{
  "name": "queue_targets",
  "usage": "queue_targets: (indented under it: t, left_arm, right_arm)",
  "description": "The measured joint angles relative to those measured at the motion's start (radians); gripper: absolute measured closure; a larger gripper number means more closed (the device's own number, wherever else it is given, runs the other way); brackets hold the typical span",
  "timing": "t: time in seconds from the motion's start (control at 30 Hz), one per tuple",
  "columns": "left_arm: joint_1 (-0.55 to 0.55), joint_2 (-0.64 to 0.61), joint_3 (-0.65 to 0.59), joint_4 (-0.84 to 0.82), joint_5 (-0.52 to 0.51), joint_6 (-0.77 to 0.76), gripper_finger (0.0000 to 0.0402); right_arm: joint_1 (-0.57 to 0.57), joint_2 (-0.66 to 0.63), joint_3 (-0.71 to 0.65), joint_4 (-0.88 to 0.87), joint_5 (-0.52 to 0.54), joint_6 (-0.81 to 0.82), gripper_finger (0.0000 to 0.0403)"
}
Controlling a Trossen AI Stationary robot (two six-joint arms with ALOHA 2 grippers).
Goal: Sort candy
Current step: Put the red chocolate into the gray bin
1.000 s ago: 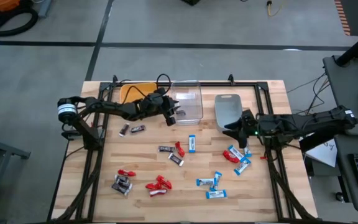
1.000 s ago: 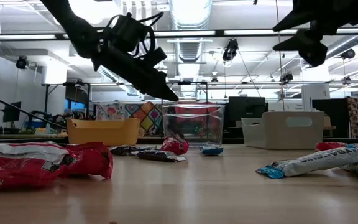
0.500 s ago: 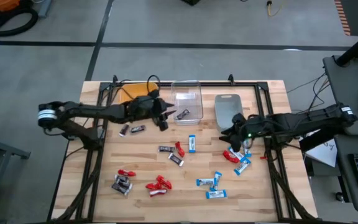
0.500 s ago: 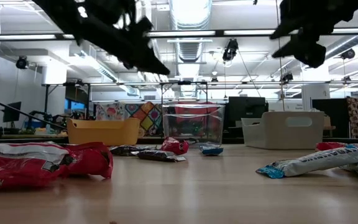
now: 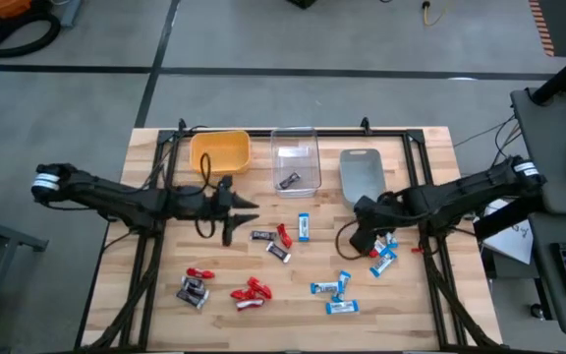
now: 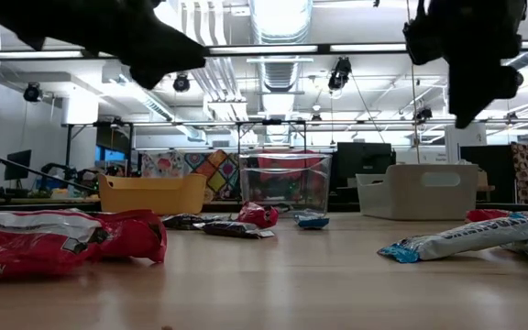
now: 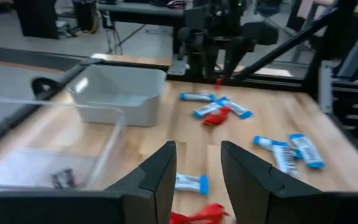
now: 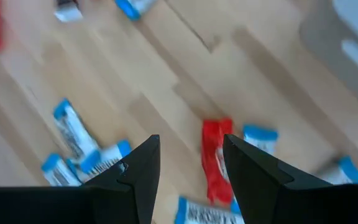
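Candy lies scattered on the wooden table: blue-and-white pieces [image 5: 304, 227] [image 5: 328, 288], red ones [image 5: 252, 290] [image 5: 200, 272] and dark brown ones [image 5: 261, 236] [image 5: 193, 292]. One dark brown candy [image 5: 289, 181] lies inside the clear bin [image 5: 296, 147]. My left gripper [image 5: 236, 208] [image 7: 197, 149] hangs open and empty above the table, left of the middle. My right gripper [image 5: 357, 238] [image 8: 190, 143] is open and tipped downward above a red candy [image 8: 216, 163] among blue ones [image 8: 70, 127] at the right. It touches none of them.
Along the far side stand a yellow bin [image 5: 220, 150], the clear bin and a grey bin [image 5: 362, 169]. A black frame [image 5: 150, 265] runs along the table's left and right sides. Bare wood lies between the candy clusters.
My left gripper has drawn back from over the clear bin toward the table's left and near edges; a dark brown candy now shows in that bin. My right gripper has gone from beside the grey bin toward the near edge and tipped downward over the red and blue candy.
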Motion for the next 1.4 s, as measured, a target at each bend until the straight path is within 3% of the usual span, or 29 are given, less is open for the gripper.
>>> queue_targets:
  t: [0.2,0.43,1.0,1.17,1.4]
  left_arm:
    - [-0.069,-0.019,-0.038,-0.046,0.0,-0.098,0.029]
    - [-0.091,-0.001,-0.038,-0.1,-0.001,-0.147,0.029]
    - [-0.091,0.009,-0.038,-0.101,-0.002,-0.142,0.029]
    - [-0.091,0.009,-0.038,-0.101,-0.003,-0.142,0.029]
    - [-0.091,0.009,-0.038,-0.101,-0.004,-0.135,0.029]
  right_arm:
    - [0.053,0.109,0.045,-0.112,-0.052,0.046,0.0216]
    - [0.098,0.226,0.039,-0.11,-0.089,0.051,0.0181]
    - [0.11,0.442,0.037,-0.106,-0.106,0.056,0.0186]
    - [0.109,0.493,0.035,-0.101,-0.105,0.053,0.0219]
    - [0.109,0.517,0.036,-0.097,-0.107,0.051,0.0322]
